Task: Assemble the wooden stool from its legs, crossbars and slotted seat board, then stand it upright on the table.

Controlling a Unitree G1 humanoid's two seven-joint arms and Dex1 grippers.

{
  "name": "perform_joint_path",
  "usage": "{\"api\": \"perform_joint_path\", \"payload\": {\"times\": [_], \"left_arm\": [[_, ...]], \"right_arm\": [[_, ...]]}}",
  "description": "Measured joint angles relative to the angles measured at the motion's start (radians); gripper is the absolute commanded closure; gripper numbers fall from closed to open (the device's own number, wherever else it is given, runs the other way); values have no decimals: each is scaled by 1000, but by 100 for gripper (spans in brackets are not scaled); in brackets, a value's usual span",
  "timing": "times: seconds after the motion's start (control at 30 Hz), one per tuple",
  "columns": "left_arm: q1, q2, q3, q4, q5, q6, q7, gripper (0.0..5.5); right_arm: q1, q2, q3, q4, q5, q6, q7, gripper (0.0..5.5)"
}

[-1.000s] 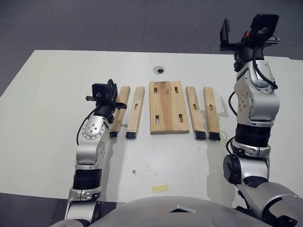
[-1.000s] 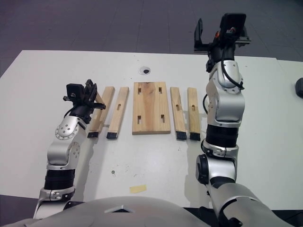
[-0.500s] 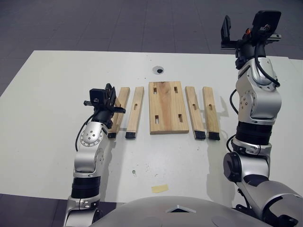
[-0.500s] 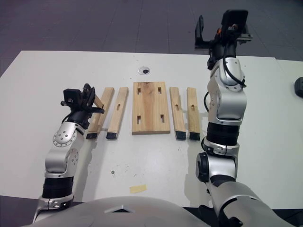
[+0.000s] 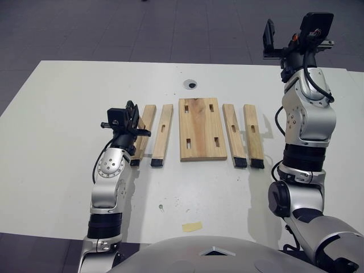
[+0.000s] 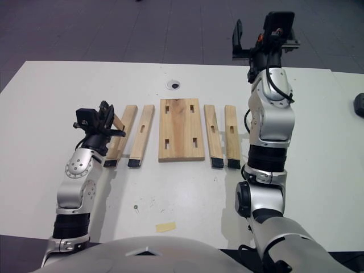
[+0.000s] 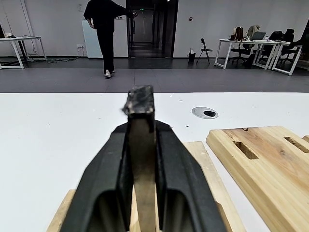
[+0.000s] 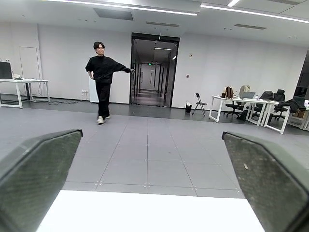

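As counted on the table (image 5: 68,114): one seat board, four legs and one thin wooden bar were seen.
Seat board (image 5: 202,129): it was laid flat at the middle of the table, and four slots were cut in it.
Legs, left pair: two were laid side by side just left of the board, an outer one (image 5: 145,129) and an inner one (image 5: 162,135).
Legs, right pair: two more were laid just right of the board, an inner one (image 5: 234,135) and an outer one (image 5: 253,135).
Leg details: each was marked by one slot and capped in black at its near end, and all four were set roughly parallel to the board.
Left gripper (image 7: 141,128): it was held low over the outer left leg, with its fingers closed tight.
Thin wooden bar (image 7: 140,101): it was clamped between the left fingers, its dark end standing out past the fingertips. Whether it touched the leg beneath could not be told.
Right gripper (image 8: 152,137): it was raised high above the far right edge of the table, spread wide, with nothing held or touched.
Other items: one round cable hole (image 5: 191,84) was set beyond the board, and one scrap of yellow tape (image 5: 191,226) was stuck near the front edge.
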Motion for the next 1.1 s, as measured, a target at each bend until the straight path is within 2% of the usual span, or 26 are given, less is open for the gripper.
{"api": "perform_joint_path", "payload": {"times": [0.13, 0.6, 0.9, 1.1], "left_arm": [[57, -13, -12, 106, 17, 65, 4, 409], [50, -21, -3, 103, 33, 58, -1, 165], [49, 10, 0, -40, 38, 70, -32, 14], [-4, 35, -1, -82, 38, 102, -57, 11]], "right_arm": [[-3, -3, -4, 10, 0, -6, 1, 10], [-9, -5, -4, 28, 0, -23, 10, 10], [-11, -5, -3, 29, -1, -28, 15, 10], [-11, -5, -3, 30, -2, -34, 14, 10]]}}
